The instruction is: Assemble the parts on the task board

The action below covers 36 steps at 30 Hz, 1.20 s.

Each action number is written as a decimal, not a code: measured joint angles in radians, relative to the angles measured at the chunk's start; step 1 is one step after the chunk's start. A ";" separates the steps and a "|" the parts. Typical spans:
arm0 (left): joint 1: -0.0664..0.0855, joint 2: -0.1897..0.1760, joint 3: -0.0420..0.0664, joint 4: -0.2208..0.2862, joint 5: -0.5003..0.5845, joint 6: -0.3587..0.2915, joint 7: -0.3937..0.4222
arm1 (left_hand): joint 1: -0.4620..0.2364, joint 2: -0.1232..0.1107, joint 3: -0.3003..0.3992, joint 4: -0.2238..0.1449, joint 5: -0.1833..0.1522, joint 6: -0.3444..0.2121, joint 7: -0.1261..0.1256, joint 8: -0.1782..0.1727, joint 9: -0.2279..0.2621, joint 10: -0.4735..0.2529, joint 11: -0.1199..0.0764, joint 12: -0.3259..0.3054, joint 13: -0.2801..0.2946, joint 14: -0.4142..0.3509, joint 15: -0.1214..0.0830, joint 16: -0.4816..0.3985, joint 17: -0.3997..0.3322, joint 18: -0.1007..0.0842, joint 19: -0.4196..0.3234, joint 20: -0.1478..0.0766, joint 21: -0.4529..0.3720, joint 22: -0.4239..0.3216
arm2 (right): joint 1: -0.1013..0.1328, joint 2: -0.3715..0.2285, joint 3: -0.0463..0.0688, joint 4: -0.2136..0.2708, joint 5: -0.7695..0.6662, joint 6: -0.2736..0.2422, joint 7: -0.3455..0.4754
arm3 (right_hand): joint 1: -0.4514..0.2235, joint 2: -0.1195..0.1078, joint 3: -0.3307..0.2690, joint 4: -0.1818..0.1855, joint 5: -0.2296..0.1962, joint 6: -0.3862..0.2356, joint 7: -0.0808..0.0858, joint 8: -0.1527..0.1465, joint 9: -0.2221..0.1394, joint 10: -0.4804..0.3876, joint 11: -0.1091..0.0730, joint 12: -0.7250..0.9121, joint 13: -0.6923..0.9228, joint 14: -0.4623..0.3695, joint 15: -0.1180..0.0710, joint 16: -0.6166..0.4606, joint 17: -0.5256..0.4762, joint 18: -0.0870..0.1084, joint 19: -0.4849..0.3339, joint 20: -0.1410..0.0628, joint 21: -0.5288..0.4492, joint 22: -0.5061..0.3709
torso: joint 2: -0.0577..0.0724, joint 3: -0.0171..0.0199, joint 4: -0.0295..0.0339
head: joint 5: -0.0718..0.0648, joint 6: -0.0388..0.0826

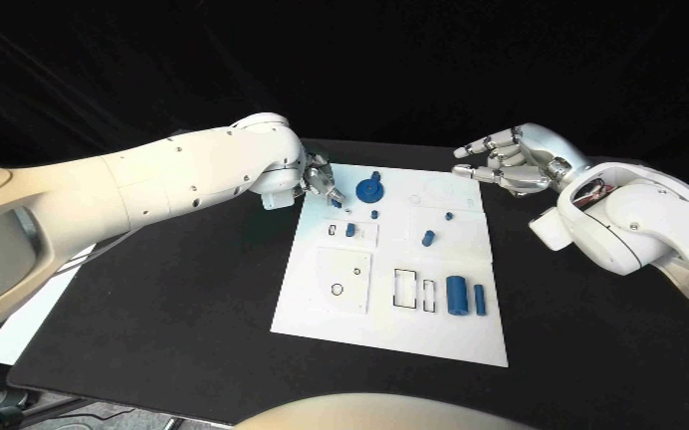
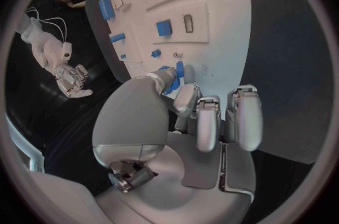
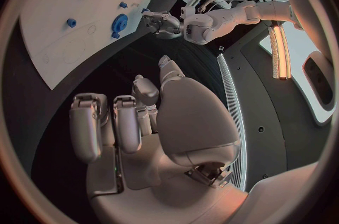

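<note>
The left hand (image 1: 319, 179) reaches over the far left corner of the white task board (image 1: 344, 316) on the black tabletop (image 1: 172, 311), its fingertips (image 2: 185, 73) at a small blue block (image 1: 372, 190) there, though I cannot tell whether it grips the piece or only touches it. The right hand (image 1: 510, 161) hovers off the board's far right corner, holding nothing, fingers loosely curled and apart. Other blue parts lie on the board, among them a larger cylinder (image 1: 457, 295) near its right edge.

White task board (image 1: 376, 301), scattered blue parts (image 1: 458, 295)
</note>
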 measured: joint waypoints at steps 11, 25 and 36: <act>-0.045 -0.086 -0.001 0.141 -0.040 -0.060 -0.001 | 0.002 -0.010 0.005 -0.005 0.000 -0.001 0.001 0.004 0.003 0.004 -0.004 0.004 0.006 0.000 0.000 0.000 0.000 0.000 0.000 0.000 0.004 0.001 | 0.000 -0.003 0.000 0.000 0.000 0.003 -0.001 | 0.002 0.002 0.000 0.000 0.000 0.000 0.000 0.000 0.000 0.000 0.000 0.000 0.000 0.000 0.000 0.000 0.000 0.000 0.000 0.000 0.000 0.000 | 0.000 -0.0012 0.0007 | 0.002 -0.001; -0.063 -0.102 -0.001 0.181 -0.093 -0.098 -0.033 | -0.009 -0.020 0.016 -0.016 0.004 -0.001 0.001 0.008 0.001 0.012 -0.005 0.009 0.010 0.000 0.000 0.000 0.000 0.000 0.000 0.000 0.008 0.001 | -0.001 -0.002 -0.001 -0.001 0.000 0.004 -0.001 | 0.002 0.002 0.000 0.000 0.000 0.000 0.000 0.000 0.000 0.000 0.000 0.000 0.000 0.000 0.000 0.000 0.000 0.000 0.000 0.000 0.000 0.000 | 0.002 -0.0031 -0.0004 | 0.004 -0.005; -0.065 -0.102 -0.001 0.187 -0.119 -0.075 -0.055 | -0.012 -0.034 0.024 -0.024 0.009 0.000 0.001 0.008 0.001 0.012 -0.005 0.009 0.011 0.000 0.000 0.000 0.000 0.000 0.000 0.000 0.008 0.001 | -0.003 -0.002 -0.001 -0.001 0.000 0.006 -0.002 | 0.002 0.002 0.000 0.000 0.000 0.000 0.000 0.000 0.000 0.000 0.000 0.000 0.000 0.000 0.000 0.000 0.000 0.000 0.000 0.000 0.000 0.001 | 0.002 -0.0029 -0.0009 | 0.007 -0.010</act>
